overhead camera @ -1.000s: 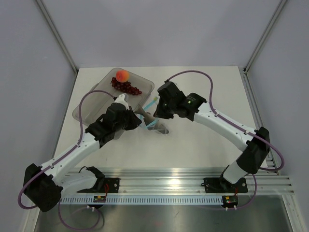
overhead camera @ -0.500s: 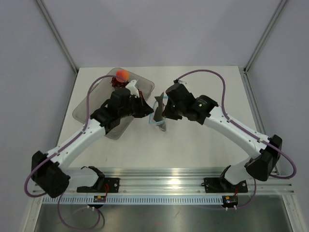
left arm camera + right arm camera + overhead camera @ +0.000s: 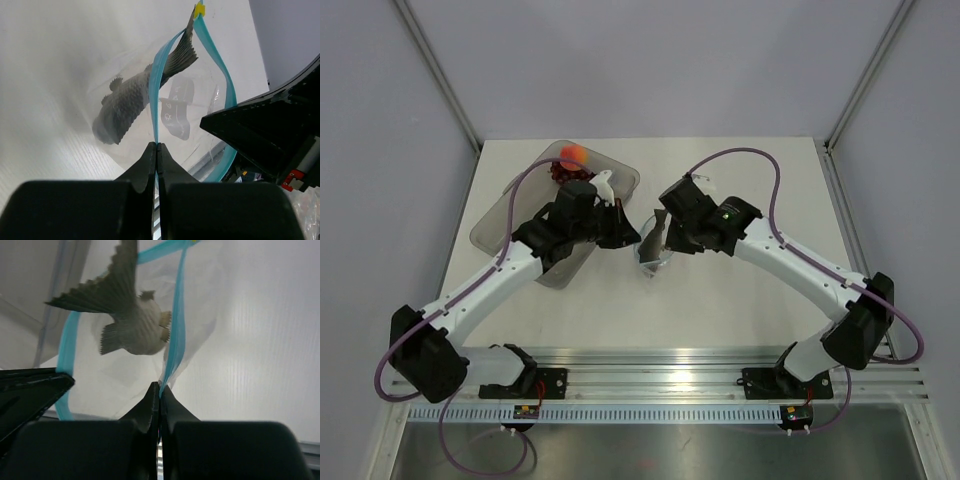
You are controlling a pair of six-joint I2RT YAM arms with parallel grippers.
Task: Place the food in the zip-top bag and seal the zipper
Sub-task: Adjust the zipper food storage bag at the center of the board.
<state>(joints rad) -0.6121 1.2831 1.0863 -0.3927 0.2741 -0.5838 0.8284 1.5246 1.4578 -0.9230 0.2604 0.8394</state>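
A: Biggest first: counter [image 3: 740,300], with a grey tray [image 3: 498,218] on its far left. The two arms meet over the middle.
B: Jaws?
A: Left jaws are pressed together on one blue-teal strip of the zipper [image 3: 159,90] on the zip-top bag [image 3: 655,255]. Right jaws are pinching the other strip. In both wrist views the strip runs straight into the closed tips.
B: Why both?
A: My read is each holds its own lip so the mouth is spread wide. The bag hangs between them, mid-counter, just right of the tray. Can't tell if its bottom touches the counter.
B: Anything inside?
A: A grey fish [image 3: 127,107], body down in the bag and tail toward the mouth between the strips.
B: Other food?
A: The peach [image 3: 571,154] is at the tray's far end. The grapes [image 3: 559,171] are beside it, half hidden by the left arm [image 3: 500,280]. Neither is bagged.
B: Zipper?
A: Open, not sealed. Judgement: with both jaws busy on the lips, one has to let go to fetch fruit, and the mouth may sag.
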